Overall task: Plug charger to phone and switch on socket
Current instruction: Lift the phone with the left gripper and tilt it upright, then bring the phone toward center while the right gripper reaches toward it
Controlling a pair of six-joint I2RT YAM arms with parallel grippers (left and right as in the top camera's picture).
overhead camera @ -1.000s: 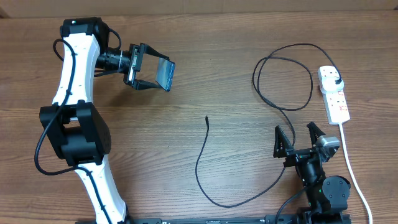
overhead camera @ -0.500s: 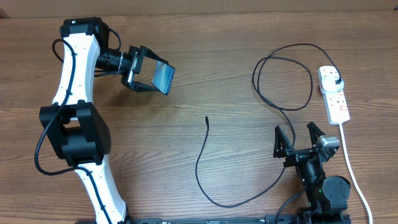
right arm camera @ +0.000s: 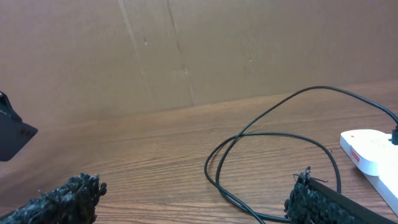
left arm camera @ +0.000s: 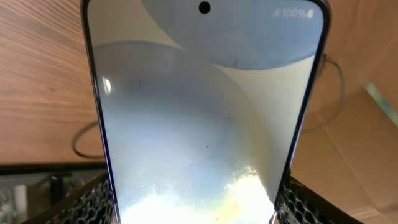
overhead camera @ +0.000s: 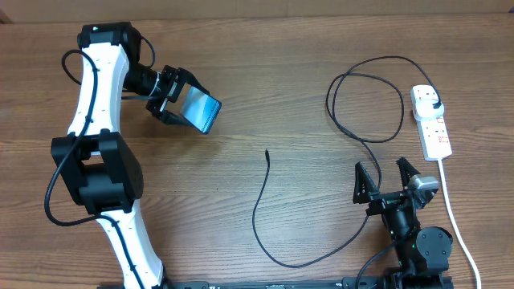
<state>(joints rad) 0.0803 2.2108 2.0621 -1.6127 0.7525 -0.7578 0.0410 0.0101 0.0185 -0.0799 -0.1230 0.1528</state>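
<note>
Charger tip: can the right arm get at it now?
Probably yes. The charger tip lies bare on the table with nothing over it, and the right gripper is open and empty.

Soft, even light from above fills the overhead view: the brown wood-grain worktop (overhead camera: 265,72) is sharp, with only faint, soft-edged shadows. In the left wrist view the slim smartphone with a pale blue lit screen (left arm camera: 205,112) carries a washed-out white-yellow glare low down, perhaps a lamp's reflection. The left arm's black fingers (right arm camera: 68,196) sit blurred at the frame's bottom.
</note>
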